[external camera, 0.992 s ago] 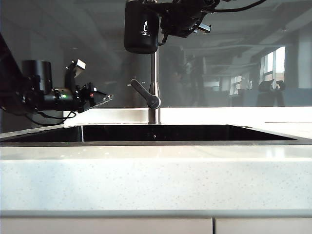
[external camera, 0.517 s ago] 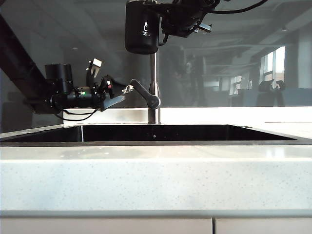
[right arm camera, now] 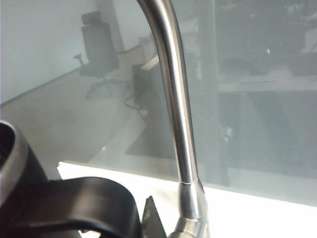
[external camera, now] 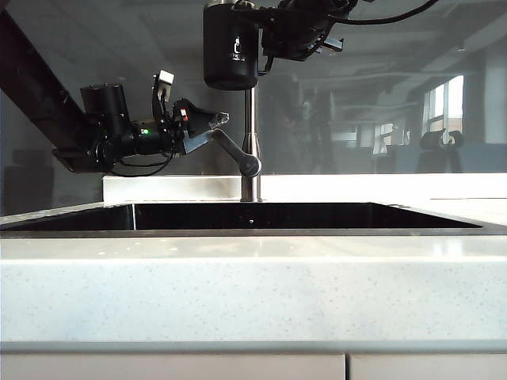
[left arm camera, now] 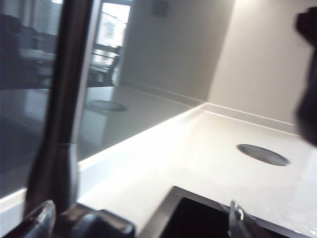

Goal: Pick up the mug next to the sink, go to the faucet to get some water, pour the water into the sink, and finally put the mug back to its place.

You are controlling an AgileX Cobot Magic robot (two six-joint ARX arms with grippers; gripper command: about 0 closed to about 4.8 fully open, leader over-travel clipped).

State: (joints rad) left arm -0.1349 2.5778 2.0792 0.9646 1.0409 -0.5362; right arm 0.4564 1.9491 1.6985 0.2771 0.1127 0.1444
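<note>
High in the exterior view, the black mug [external camera: 230,43] hangs upright against the top of the faucet [external camera: 250,142], whose spout is out of frame. My right gripper [external camera: 265,39] is shut on the mug's handle [right arm camera: 74,203], and one of its fingertips [right arm camera: 151,218] shows beside that handle, close to the steel gooseneck [right arm camera: 173,99]. My left gripper [external camera: 212,129] is open at the upper end of the faucet's lever [external camera: 236,150]. Its clear fingertips [left arm camera: 42,218] stand wide apart with the dark lever [left arm camera: 99,225] between them. Below lies the dark sink [external camera: 253,215].
The speckled white counter [external camera: 253,293] runs along the front of the sink, and a low white ledge [external camera: 174,188] along the back. A glossy dark wall panel stands behind the faucet. A dark round disc [left arm camera: 262,154] lies in the counter past the sink's corner [left arm camera: 171,208].
My left gripper has travelled right and upward from the sink's left side to the lever's end, and its jaws have opened wide. The right gripper and mug have stayed put.
</note>
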